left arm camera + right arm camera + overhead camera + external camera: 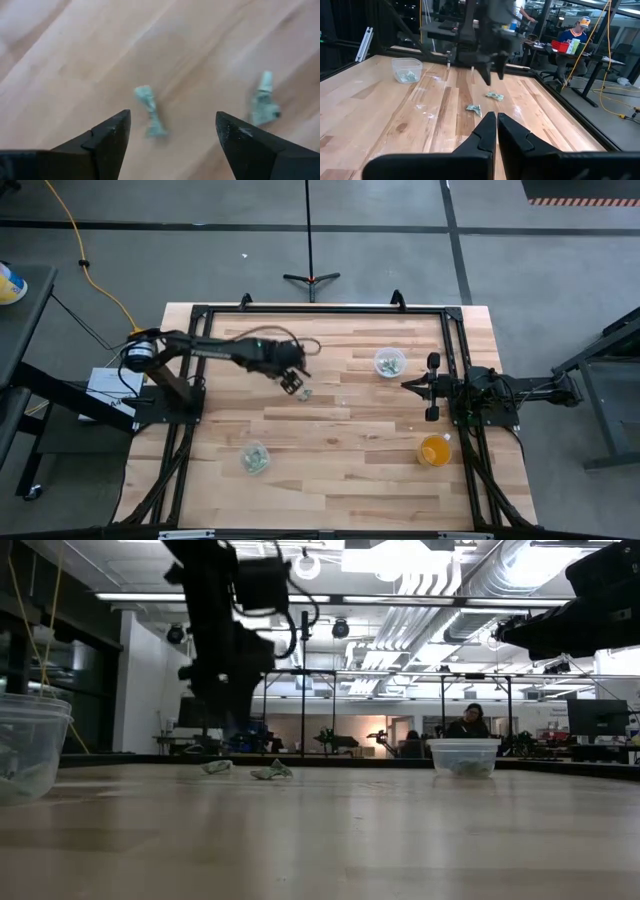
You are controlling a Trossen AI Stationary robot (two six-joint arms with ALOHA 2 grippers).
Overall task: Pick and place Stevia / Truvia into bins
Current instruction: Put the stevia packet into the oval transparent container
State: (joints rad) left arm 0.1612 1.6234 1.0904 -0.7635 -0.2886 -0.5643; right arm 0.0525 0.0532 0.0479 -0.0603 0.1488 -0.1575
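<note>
Two crumpled pale green packets lie flat on the wooden table. In the left wrist view, one packet [151, 114] lies between the finger lines and the other packet [263, 99] lies beyond one finger. My left gripper [173, 114] hovers open above them, near the table's middle [292, 383], touching nothing. One clear cup [389, 363] stands toward the far right, another clear cup [254, 458] near the front left; both hold packets. My right gripper [496, 120] is shut and waits at the table's right side [410, 385].
An orange translucent cup [435, 450] stands near the right arm's base. A black frame [320, 309] runs around the table's edges. Bare wood lies between the packets and both clear cups. People sit at desks in the room beyond the table.
</note>
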